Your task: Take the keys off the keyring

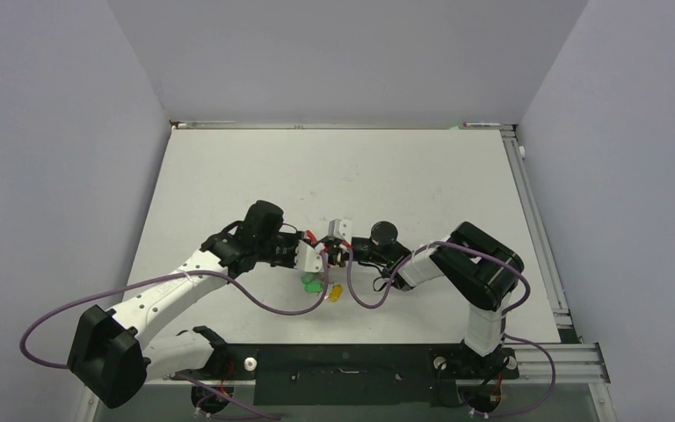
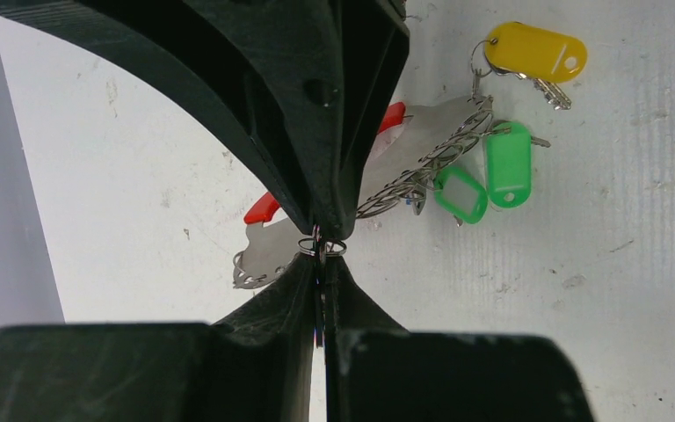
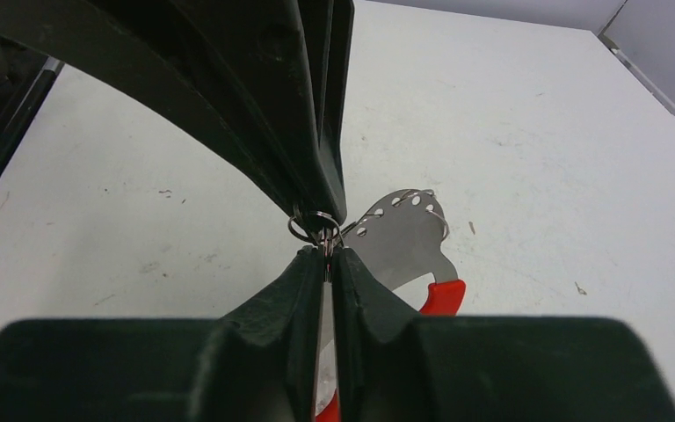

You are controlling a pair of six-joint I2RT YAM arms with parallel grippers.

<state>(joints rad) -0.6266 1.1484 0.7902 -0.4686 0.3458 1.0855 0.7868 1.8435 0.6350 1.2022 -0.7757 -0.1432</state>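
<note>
At table centre, between the two arms: the keyring (image 2: pixel 422 136), a silvery perforated plate with a red grip along one side, long axis from 8 to 2 o'clock in the left wrist view. Along its 4 o'clock edge, a row of thin wire loops. Off the 2 o'clock end, the keys (image 2: pixel 547 90): one under a yellow tag (image 2: pixel 536 51) at 1 o'clock, blade tipped toward 4 o'clock, and two green tags (image 2: pixel 507 163) at 3 o'clock. Resting or lifted: impossible to tell.

Underneath, a white table (image 1: pixel 387 176), scuffed and speckled. Pale lilac-grey walls (image 1: pixel 334 53) at 9, 12 and 3 o'clock. An aluminium rail (image 1: pixel 536 220) down the 3 o'clock edge.

Left gripper (image 2: pixel 321 244) pressed together, tips pinching a small wire ring (image 2: pixel 306 246), keyring just beyond them. Right gripper (image 3: pixel 325 239) likewise clamped on a small wire ring, plate spreading toward 4 o'clock of its tips, red grip at 5. From above, both grippers nearly tip to tip, keyring between, tags at 6 o'clock.
</note>
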